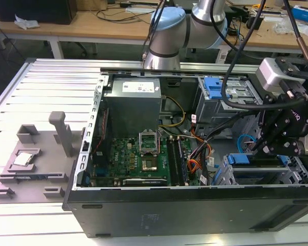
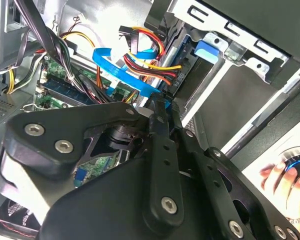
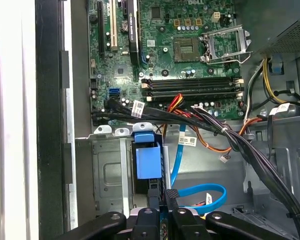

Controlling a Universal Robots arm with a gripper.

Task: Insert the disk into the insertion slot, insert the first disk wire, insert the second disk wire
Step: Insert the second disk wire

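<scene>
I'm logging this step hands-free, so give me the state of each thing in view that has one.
Disk: sitting in the cage, blue carrier end showing.
Insertion slot: occupied by the disk.
Second disk wire: looped loose, its black plug end gripped.
Tool: shut on the second disk wire's plug, just behind the disk.
Computer case: side panel off, interior exposed.
Processor socket: retention frame swung open.

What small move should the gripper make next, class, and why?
Probably ease the gripper slightly toward the disk, which already sits in the insertion slot. Its fingertips pinch the black plug of the second disk wire right beside the disk, apparently not yet plugged in.
</scene>
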